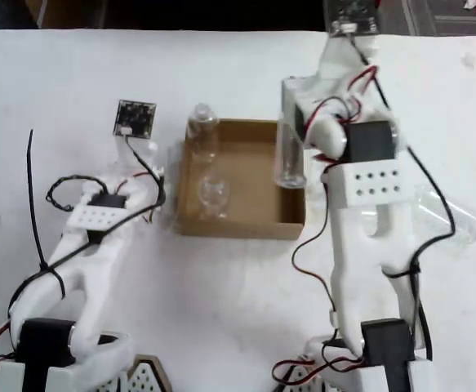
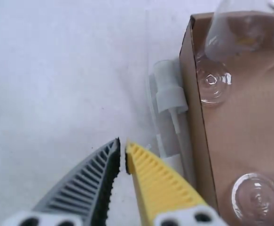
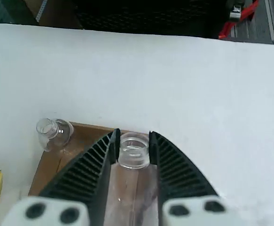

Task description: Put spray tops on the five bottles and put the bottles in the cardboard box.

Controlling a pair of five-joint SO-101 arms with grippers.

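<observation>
Clamping a topless bottle (image 3: 133, 154) at the box's (image 1: 238, 222) right edge is the right gripper (image 3: 133, 137). The left gripper (image 2: 122, 151), jaws together and empty, sits near spray tops (image 2: 169, 92) left of the box. No tops look fitted yet.

Right gripper (image 3: 133, 136) is pinching 1 clear bottle (image 3: 133, 151) at the neck, mouth open. The 2nd bottle (image 3: 53, 134) leans at the cardboard box (image 3: 57, 165) corner, inside the box.

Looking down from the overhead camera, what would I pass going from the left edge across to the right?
Near-left black motor → small circuit board → leaning bottle → bottle gripped by the right hand → clear bottle lying on the table.
</observation>
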